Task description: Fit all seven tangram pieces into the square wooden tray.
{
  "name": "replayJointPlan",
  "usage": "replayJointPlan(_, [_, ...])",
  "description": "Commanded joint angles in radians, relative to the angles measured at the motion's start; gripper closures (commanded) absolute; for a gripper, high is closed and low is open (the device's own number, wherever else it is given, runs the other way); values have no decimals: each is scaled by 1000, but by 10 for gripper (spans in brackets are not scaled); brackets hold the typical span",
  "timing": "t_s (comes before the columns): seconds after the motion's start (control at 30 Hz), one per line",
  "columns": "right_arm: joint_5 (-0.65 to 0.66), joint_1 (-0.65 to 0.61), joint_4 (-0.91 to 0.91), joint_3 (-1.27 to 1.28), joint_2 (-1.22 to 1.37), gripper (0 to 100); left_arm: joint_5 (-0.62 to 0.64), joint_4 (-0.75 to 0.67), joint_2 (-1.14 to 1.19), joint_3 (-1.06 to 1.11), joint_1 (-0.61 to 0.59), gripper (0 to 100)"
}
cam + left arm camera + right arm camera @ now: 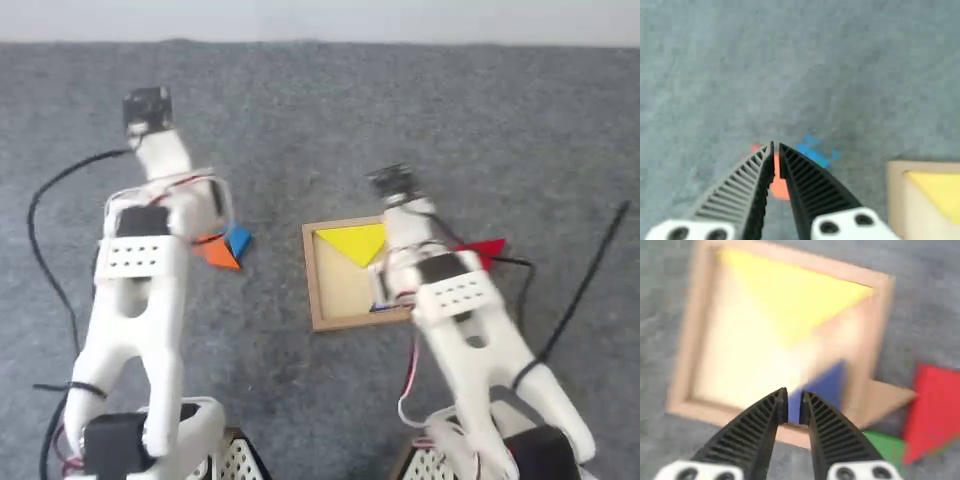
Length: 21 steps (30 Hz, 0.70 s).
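A grey, carpet-like table covering (300, 120) spreads under everything. Two white robot arms stand on it side by side, the left arm (140, 300) over the open cloth and the right arm (470, 320) over the tray's near right corner. The left gripper (776, 146) hangs well above the cloth with its ribbed black jaws drawn almost together, only a thin slit between them and nothing clamped. The right gripper (793, 392) hovers at the tray's near edge with its jaws likewise nearly closed; whether they nip anything I cannot tell. The square wooden tray (312, 280) lies flat, right of the table's centre. A large yellow triangle (355, 243) lies inside it against the far wall. A red triangle (487, 248) lies on the cloth just right of the tray, outside it. A dark blue piece (827, 385) sits in the tray's near right corner, right at the right gripper's tips. An orange triangle (218, 252) lies on the cloth left of the tray, beneath the left gripper, with a small light blue piece (238, 240) touching it on the tray's side. A pale tan triangular piece (885, 397) lies against the tray's outer wall beside the red triangle, and a green piece (882, 447) lies next to both.
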Motion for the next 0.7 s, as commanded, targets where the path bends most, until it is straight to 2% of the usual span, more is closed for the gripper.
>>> replayJointPlan(0.0, [23, -110, -1, -8, -41, 940, -103, 14, -44, 62, -114, 987])
replayJointPlan(0.2, [25, -125, -10, 18, -39, 936, -236, -31, -46, 189, -204, 987])
replayJointPlan(0.37, [25, -125, -150, 95, -39, 940, -331, -250, -46, 338, -276, 987])
replayJointPlan(0.53, [28, -122, -162, 104, -38, 940, -339, -247, -114, 369, -282, 987])
replayJointPlan(0.67, [121, -96, -171, 97, 31, 941, -341, -275, -199, 437, -282, 987])
